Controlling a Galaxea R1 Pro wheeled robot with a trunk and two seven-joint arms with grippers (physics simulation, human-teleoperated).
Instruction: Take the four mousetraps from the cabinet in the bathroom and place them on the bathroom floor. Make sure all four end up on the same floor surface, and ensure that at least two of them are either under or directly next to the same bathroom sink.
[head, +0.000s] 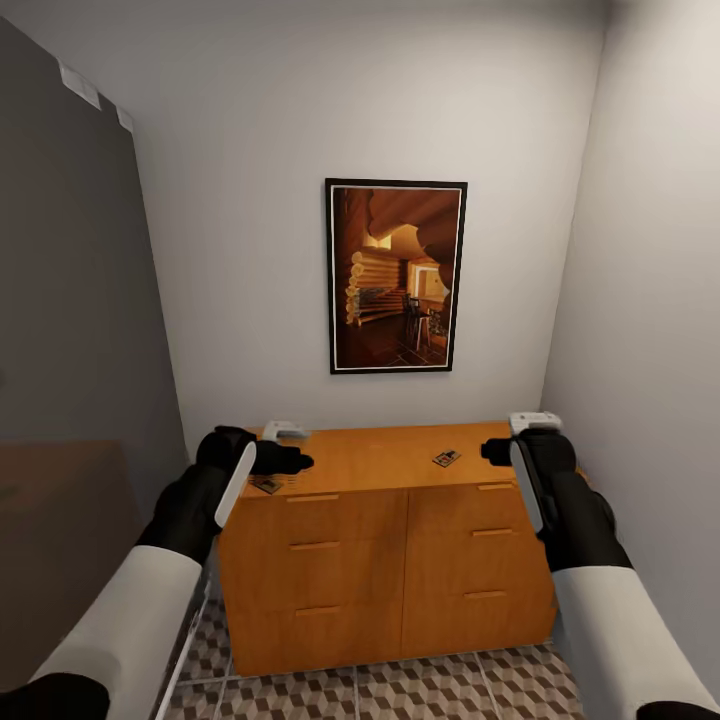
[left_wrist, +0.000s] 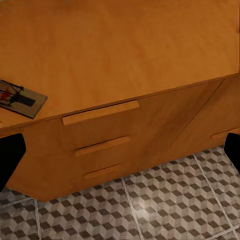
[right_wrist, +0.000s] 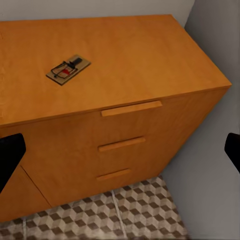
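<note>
Two traps are visible, both lying on the cabinet (head: 385, 530) top, none on the floor (head: 420, 690) that the pictures show; so I judge the task barely begun, with every visible trap still to be lifted and carried to the sink.

Nearest, at six o'clock in the head view, runs the cube-patterned floor. Above it stands the cabinet with its bar-handled drawers closed. The left gripper (head: 290, 458) hovers over the top's left front corner, and the left trap (head: 266, 485) lies flat just below it at the front edge, at about eight o'clock from the top's centre. In the left wrist view that trap (left_wrist: 20, 98) has its long axis slanting to the front edge, its metal end pointing away from the drawers. The right gripper (head: 497, 452) hangs at the right front corner, with the right trap (head: 446, 458) near it, at three o'clock. The right wrist view shows this trap (right_wrist: 68, 69) diagonal too, well back from the edge. Both grippers show dark fingertips spread wide apart, holding nothing.

Farthest, a framed picture (head: 396, 276) hangs at twelve o'clock.
</note>
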